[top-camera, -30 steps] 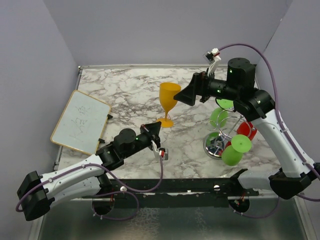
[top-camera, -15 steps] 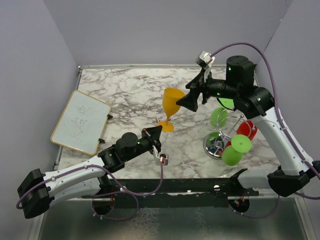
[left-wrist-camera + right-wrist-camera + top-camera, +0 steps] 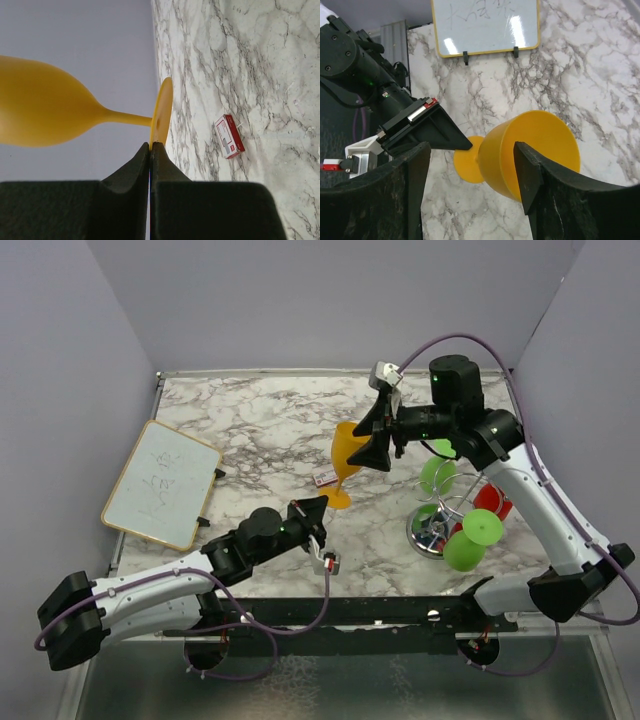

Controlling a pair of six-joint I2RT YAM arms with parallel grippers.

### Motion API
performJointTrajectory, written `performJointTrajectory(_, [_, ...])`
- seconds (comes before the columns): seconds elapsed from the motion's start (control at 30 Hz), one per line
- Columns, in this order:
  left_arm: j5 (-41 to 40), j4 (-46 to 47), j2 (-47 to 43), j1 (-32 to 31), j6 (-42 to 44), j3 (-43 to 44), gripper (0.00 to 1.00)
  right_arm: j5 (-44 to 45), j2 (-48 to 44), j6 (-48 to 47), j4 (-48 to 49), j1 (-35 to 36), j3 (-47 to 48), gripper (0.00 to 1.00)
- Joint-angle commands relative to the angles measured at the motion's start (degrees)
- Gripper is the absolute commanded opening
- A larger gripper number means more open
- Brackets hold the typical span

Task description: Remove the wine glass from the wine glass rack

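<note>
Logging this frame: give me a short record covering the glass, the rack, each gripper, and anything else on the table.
glass: orange plastic wine glass, tilted, over the marble tabletop, clear of the rack
rack: chrome wire wine glass rack, carrying green glasses and a red glass
right gripper: open, one finger inside the orange bowl, the other outside; contact unclear
left gripper: shut, tips at the rim of the glass foot
other: wood-framed whiteboard; small red and white box

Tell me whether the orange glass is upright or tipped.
Tipped: the orange glass leans toward the right end effector, bowl offset from foot.
</note>
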Motion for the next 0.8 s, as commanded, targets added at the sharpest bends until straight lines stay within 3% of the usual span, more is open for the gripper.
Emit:
performJointTrajectory(0.0, [-1.6,1.7,0.7,-0.5,1.4,-0.6,0.00,-5.0,3.1,-0.2,-3.8,0.4,1.7,0.65])
performJointTrajectory(0.3, [-2.0,1.8,1.0,-0.6,1.5,-0.7,0.00,-6.3,3.1,-0.5,-4.2,0.4,0.2,0.41])
performJointTrajectory(0.47, [-1.7,1.4,0.3,-0.6,-1.6,-0.3,0.00,-7.4,1.5,-2.0,-1.0,0.4,-1.8,0.06])
performJointTrajectory(0.57, [-1.8,-2.3,-0.1,-0.6,-7.0,2.1,0.04,-7.4,-0.2,-3.7,1.7,0.4,-3.5,0.01])
performJointTrajectory(0.67, [-0.4,-8.2,-0.6,-0.8,-18.6,6.0,0.45,-6.2,-1.9,-6.3,4.8,0.4,-5.4,0.01])
performJointTrajectory(0.7, [0.5,-10.0,-1.2,-0.8,-24.6,7.4,0.70,-5.4,-2.5,-7.3,5.8,0.4,-6.1,0.01])
performJointTrajectory(0.73, [1.5,-12.0,-1.8,-0.8,-30.7,9.0,0.86,-4.7,-2.8,-8.8,6.4,0.4,-6.8,0.01])
performJointTrajectory(0.77, [2.8,-13.9,-2.4,-0.8,-37.3,10.7,0.93,-4.4,-3.1,-10.9,6.6,0.4,-7.2,0.01])
